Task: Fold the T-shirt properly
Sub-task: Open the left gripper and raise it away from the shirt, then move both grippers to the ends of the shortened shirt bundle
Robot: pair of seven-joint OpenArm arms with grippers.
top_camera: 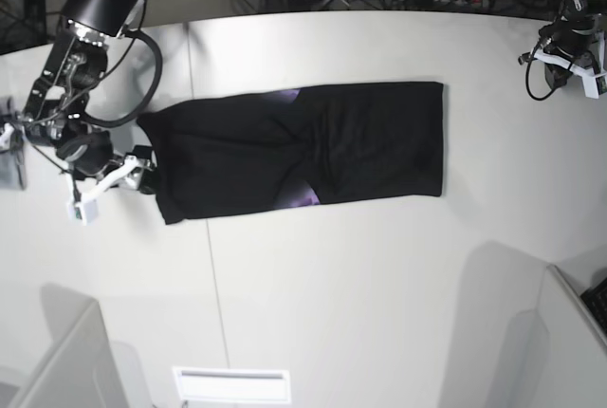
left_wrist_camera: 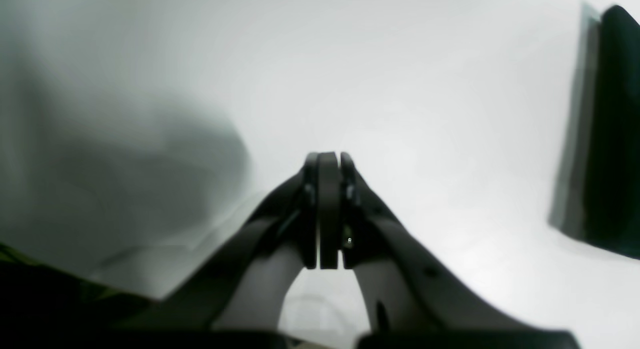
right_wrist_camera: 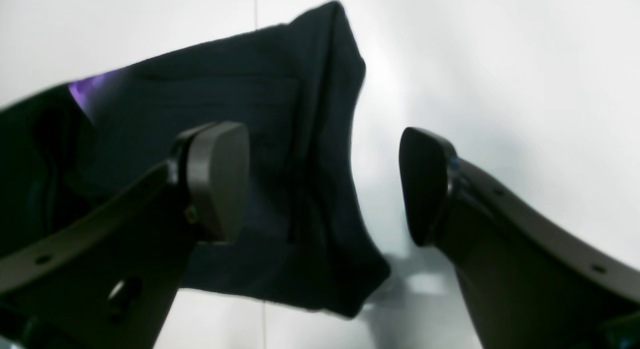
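right gripper (right_wrist_camera: pixel 325 186): jaws wide apart, holding nothing. It sits right at the T-shirt's short end, the one by the table seam in the base view. In the wrist view one pad (right_wrist_camera: pixel 220 179) is in front of the cloth and the other is off over bare table.

left gripper (left_wrist_camera: pixel 327 209): pads pressed together with nothing between them, parked well away from the shirt, off past its far end. Only a dark sliver shows at the edge of its wrist view, and I can't say what that is.

T-shirt (top_camera: pixel 303 152): lying flat on the white table (top_camera: pixel 379 275) as a long black band. Looks like the sides are already folded in, with bits of purple print (top_camera: pixel 305 197) peeking out near the middle.

step in hand (my guess): grab the end nearest the right gripper so it can be folded over toward the far end.

how to do it well: get one pad under all the layers at that end, not just the top one, or the fold will peel apart. The corner in the wrist view looks bunched, so bite a little way in from the corner.

watch out for: dragging the whole band along the table. I'd lift first, then carry it across.

finish: land the edge square on the far edge, ideally with the print tucked inside.
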